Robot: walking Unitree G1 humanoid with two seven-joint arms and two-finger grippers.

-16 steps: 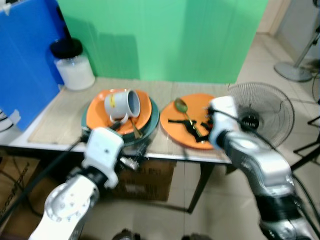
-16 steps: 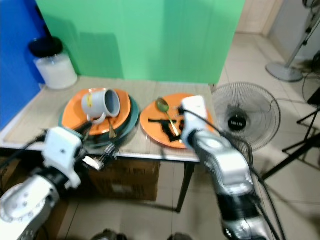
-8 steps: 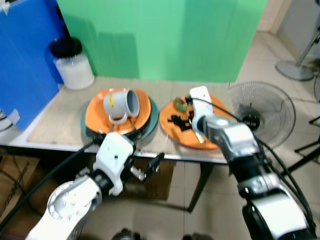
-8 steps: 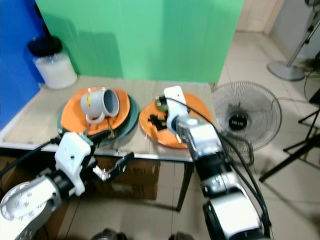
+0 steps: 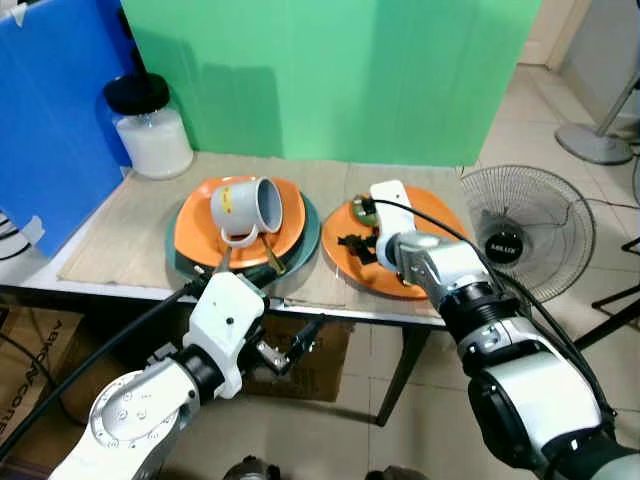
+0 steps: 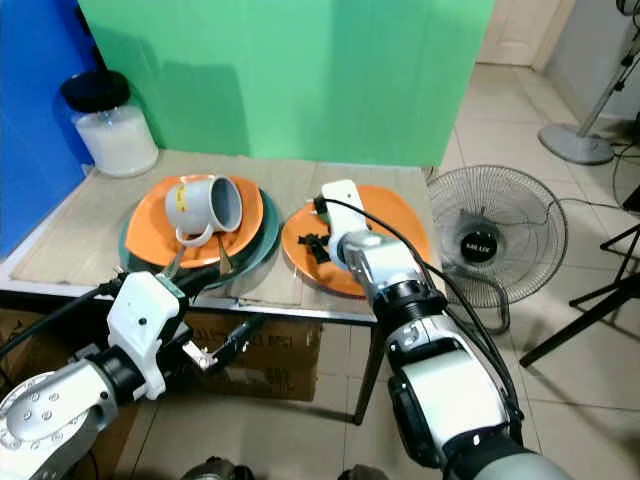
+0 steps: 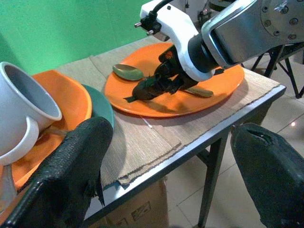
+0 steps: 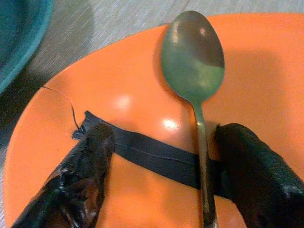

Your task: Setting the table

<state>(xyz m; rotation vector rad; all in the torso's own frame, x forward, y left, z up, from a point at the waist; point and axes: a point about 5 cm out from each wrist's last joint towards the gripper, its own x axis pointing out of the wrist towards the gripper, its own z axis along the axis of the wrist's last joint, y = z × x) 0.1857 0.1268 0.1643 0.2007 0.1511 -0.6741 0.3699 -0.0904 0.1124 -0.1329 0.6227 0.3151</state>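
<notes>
Nearest the robot, the left tool [image 7: 161, 166] is held up in front of the bench's front edge, fingers spread wide and holding nothing; it looks idle for this step.

Up on the bench [image 5: 120, 235], the action is with the right tool [image 8: 161, 175]. It sits low over the orange plate [image 5: 440, 225] near the front right of the bench, fingers parted and straddling a flat black strip [image 8: 156, 154] and the handle of the spoon [image 8: 194, 66]. One finger [image 8: 85, 175] rests at the strip's end, the other [image 8: 254, 178] just past the spoon handle. Nothing is gripped yet.

The step in hand looks like picking cutlery off this plate to lay it out. The next move would call for closing squarely on the thin handle without skidding it across the glossy plate, then lifting clear. Whether the spoon or the strip is the target cannot be told.

Further along the front edge to the left, a second orange plate [image 5: 195, 225] sits stacked on a teal plate [image 5: 308, 235], with a white mug [image 5: 247, 207] lying on its side on top and more cutlery tucked beneath. At the far left corner stands a white jar with a black lid [image 5: 150, 125].

The right wrist view gives the straddle and the spoon's bowl up close. The left wrist view shows that tool side-on, right down on the plate. The eye views alone lay out the whole bench.
</notes>
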